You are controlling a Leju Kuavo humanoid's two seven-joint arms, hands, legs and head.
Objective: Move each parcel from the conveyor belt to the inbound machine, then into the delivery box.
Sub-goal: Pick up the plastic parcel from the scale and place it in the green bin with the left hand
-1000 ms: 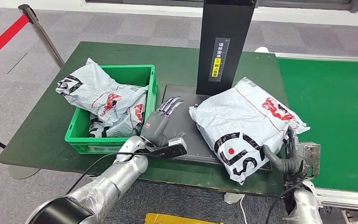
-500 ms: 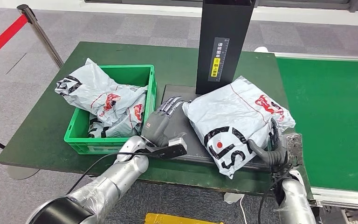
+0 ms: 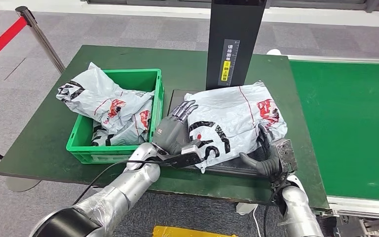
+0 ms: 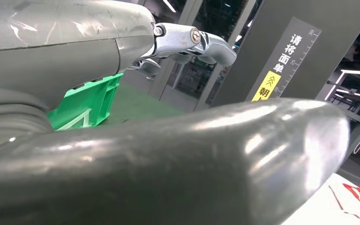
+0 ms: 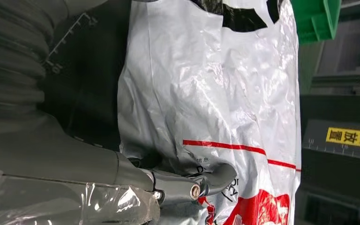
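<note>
Parcel (image 3: pixel 237 121), a white crumpled bag with black and red print, lies on the dark plate (image 3: pixel 229 168) of the inbound machine, at the foot of its black post (image 3: pixel 234 42). Nearest the robot, the open right hand (image 3: pixel 262 158) presses against the parcel's near right edge: in the right wrist view a dark finger (image 5: pixel 215 178) curls into the plastic beside a red line, the film bunching around it. The left hand (image 3: pixel 173 133) rests at the parcel's left side with its fingers stretched forward and apart, holding nothing; its thumb side touches or nearly touches the bag's near left corner, and which of the two I cannot tell. From the left wrist view the thick grey thumb (image 4: pixel 192 159) fills most of the frame, with a slice of the green box wall and the post's yellow label behind it.

Just left of the plate stands the green box (image 3: pixel 155 111) on the dark green table (image 3: pixel 44 133), holding several more white bags (image 3: pixel 106 106) of the same print, one piled up over the far left rim. To the right, the green belt (image 3: pixel 350 123) runs alongside the table. Beyond the table's far left corner a metal stanchion (image 3: pixel 39 34) with a red strap stands on grey carpet.
</note>
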